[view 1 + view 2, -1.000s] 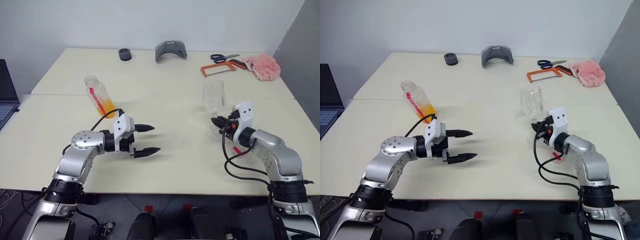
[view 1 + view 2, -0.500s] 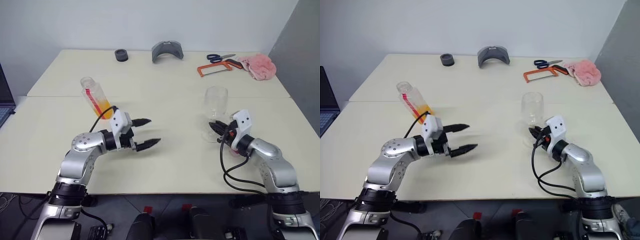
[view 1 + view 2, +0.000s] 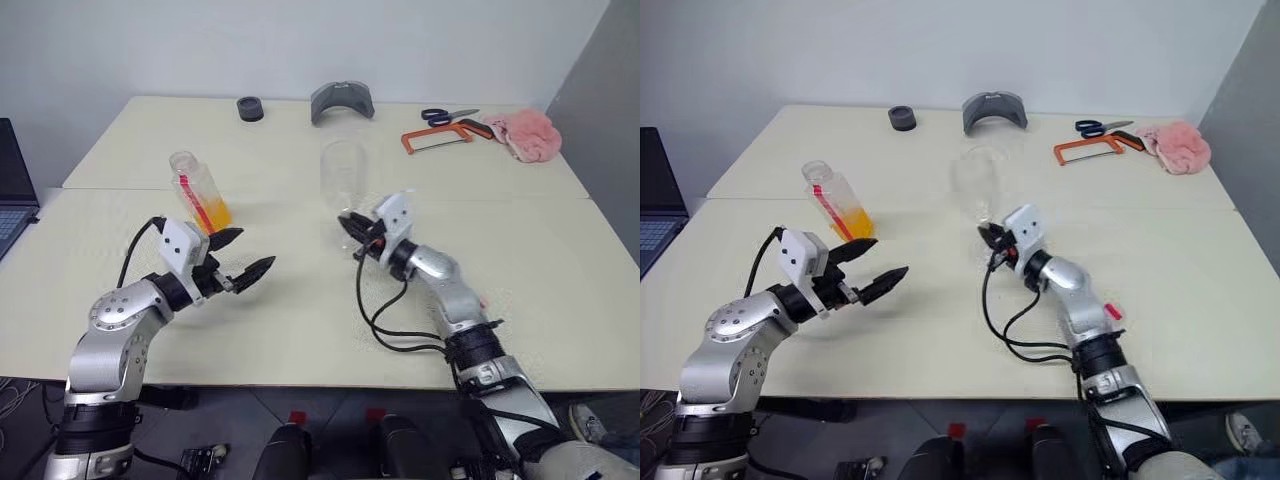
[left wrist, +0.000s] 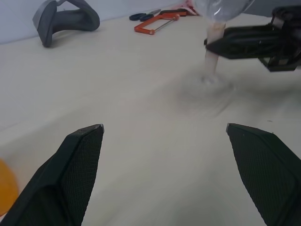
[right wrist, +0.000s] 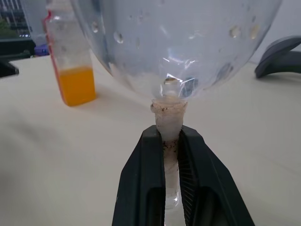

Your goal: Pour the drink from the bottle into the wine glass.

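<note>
— Bottle (image 3: 198,190) position?
— It stood on the table (image 3: 300,300), far-left of centre, the drink (image 3: 213,214) filling its lower part.
— And the wine glass (image 3: 345,180)?
— Near mid-table, upright, its stem pinched between the closed fingers of the right gripper (image 3: 351,222).
— Left gripper (image 3: 243,254)?
— Spread wide and empty, just in front of the bottle.
— Beyond them?
— Orange hacksaw (image 3: 435,138), scissors (image 3: 446,114), pink cloth (image 3: 521,133).

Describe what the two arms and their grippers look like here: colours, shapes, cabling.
Both arms are silver-grey metal with rounded joint housings and black bands. Each wrist carries a white, boxy camera block, and a loose black cable loops from it back along the arm. The left gripper and right gripper each have two black, tapered fingers with a finely textured inner face.
</note>
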`<control>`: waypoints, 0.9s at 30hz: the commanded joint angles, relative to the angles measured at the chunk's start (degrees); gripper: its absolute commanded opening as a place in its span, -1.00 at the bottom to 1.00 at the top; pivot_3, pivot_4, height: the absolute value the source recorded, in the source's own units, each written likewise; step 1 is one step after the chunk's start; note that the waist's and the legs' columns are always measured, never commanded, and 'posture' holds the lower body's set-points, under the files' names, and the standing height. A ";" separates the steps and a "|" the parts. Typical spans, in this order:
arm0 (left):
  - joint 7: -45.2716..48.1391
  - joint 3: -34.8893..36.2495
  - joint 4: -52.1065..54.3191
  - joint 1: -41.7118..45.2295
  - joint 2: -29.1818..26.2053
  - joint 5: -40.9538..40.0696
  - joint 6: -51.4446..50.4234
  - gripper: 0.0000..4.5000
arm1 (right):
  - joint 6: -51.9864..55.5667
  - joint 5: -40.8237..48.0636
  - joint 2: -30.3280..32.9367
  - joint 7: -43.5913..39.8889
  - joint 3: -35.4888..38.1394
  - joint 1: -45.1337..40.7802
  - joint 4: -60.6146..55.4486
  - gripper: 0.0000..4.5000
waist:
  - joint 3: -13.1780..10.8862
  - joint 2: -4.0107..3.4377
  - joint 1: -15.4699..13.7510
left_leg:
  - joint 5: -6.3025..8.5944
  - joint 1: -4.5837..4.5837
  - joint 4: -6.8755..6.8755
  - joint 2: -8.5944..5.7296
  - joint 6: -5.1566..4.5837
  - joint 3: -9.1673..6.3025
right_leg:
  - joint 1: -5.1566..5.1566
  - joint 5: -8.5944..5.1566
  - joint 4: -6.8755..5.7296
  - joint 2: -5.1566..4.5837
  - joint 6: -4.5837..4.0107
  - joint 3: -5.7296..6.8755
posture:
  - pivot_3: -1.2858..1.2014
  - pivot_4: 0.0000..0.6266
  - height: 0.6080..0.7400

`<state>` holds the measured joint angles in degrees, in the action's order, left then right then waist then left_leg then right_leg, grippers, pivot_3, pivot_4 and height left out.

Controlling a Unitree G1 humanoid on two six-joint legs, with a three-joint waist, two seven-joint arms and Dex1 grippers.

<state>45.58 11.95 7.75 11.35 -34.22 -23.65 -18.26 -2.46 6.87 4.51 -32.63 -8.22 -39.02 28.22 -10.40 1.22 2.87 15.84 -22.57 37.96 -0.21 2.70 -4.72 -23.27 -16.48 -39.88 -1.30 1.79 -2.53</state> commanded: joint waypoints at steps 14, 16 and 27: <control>-2.28 4.73 5.63 -0.92 -1.86 -3.83 -2.03 1.00 | -10.43 -0.48 -3.68 -4.94 0.85 -3.12 10.60 -0.94 | 0.00 -0.01 0.27 | 0.00 0.02 -0.01 0.03 0.00 0.00 | -0.01 0.00 -0.01 0.00 0.00 0.00 | 0.03 -0.52 1.00; -2.21 4.46 5.69 -0.58 -2.00 -3.94 -1.97 1.00 | -10.18 -0.31 -3.72 -5.12 0.99 -2.94 10.10 -0.79 | 0.00 -0.01 0.28 | 0.00 0.02 -0.01 0.02 0.00 0.00 | -0.01 0.00 -0.02 0.01 0.00 0.01 | 0.03 -0.52 1.00; -1.83 3.83 5.68 1.75 -1.82 -4.35 -2.13 1.00 | -8.96 0.03 -3.84 -5.70 0.88 -1.74 7.50 0.86 | 0.00 -0.01 0.38 | 0.00 0.02 -0.01 0.02 0.00 0.00 | -0.01 0.00 -0.02 0.01 0.00 0.01 | 0.03 -0.52 1.00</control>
<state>43.42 15.35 11.36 11.95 -35.22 -26.98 -20.81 -10.91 5.83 1.15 -37.76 -7.99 -40.82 38.36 -10.40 1.21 3.25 15.84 -22.54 37.95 -0.19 2.70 -4.71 -23.28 -16.48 -39.90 -1.28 1.79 -2.52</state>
